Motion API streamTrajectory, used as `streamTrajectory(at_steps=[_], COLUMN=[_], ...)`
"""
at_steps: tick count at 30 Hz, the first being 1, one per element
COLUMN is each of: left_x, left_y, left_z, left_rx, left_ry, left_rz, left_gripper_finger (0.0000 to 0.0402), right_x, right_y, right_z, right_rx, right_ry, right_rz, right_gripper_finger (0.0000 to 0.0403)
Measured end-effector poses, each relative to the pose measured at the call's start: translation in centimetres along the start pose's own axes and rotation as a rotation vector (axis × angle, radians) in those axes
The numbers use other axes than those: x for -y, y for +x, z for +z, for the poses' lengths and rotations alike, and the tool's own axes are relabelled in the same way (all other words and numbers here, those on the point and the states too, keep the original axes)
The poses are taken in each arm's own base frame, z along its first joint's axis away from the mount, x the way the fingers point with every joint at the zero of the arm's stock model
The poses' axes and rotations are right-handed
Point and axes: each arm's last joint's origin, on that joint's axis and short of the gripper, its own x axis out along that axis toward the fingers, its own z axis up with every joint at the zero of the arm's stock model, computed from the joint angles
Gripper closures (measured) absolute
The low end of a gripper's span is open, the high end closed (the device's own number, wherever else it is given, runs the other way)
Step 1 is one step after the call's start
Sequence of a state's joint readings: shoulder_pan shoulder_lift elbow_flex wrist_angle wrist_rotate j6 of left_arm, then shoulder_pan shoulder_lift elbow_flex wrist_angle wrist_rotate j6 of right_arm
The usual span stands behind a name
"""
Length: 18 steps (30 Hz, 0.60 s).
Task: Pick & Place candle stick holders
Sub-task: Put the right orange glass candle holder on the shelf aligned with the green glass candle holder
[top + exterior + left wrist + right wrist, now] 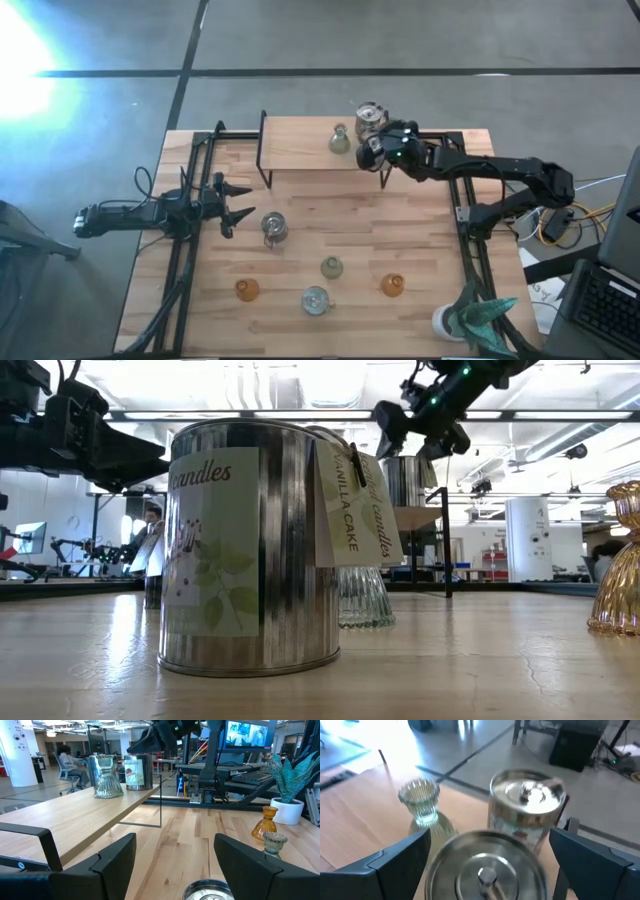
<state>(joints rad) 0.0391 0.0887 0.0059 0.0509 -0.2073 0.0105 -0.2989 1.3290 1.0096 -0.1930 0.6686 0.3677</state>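
Between my right fingers (410, 857), the round silvery metal tin (487, 865) is cut off by the frame's edge; the second silvery tin (527, 807) beyond them is smeared, its label unreadable.

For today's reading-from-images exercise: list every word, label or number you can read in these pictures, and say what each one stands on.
"candles" – on the pale label of the silver tin in the low view.
"candles" and "VANILLA CAKE" – on the paper tag hanging from that tin.
The label on the tin on the raised shelf, left wrist view, is too blurred to read.
The monitor shows no readable text.
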Motion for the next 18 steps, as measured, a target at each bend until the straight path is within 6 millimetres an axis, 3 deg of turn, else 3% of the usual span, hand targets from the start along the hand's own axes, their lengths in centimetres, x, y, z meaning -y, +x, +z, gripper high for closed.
streamTrajectory(at_steps=[9, 13, 18], left_x=[0.0, 0.0, 0.0], left_y=[0.0, 0.0, 0.0], left_z=[0.0, 0.0, 0.0], left_rx=[0.000, 0.000, 0.000], left_ry=[0.000, 0.000, 0.000], left_rz=[0.000, 0.000, 0.000], left_gripper_finger=[0.0128, 0.0128, 0.0128], right_x=[0.8, 1.6, 2.7], right_y=[-2.9, -5.0, -7.7], right_z=[3.3, 4.7, 5.9], right_rx=[0.197, 0.260, 0.280], right_ry=[-0.046, -0.034, 0.119], right_rz=[0.096, 0.246, 0.493], right_gripper_finger=[0.0003, 0.0003, 0.0003])
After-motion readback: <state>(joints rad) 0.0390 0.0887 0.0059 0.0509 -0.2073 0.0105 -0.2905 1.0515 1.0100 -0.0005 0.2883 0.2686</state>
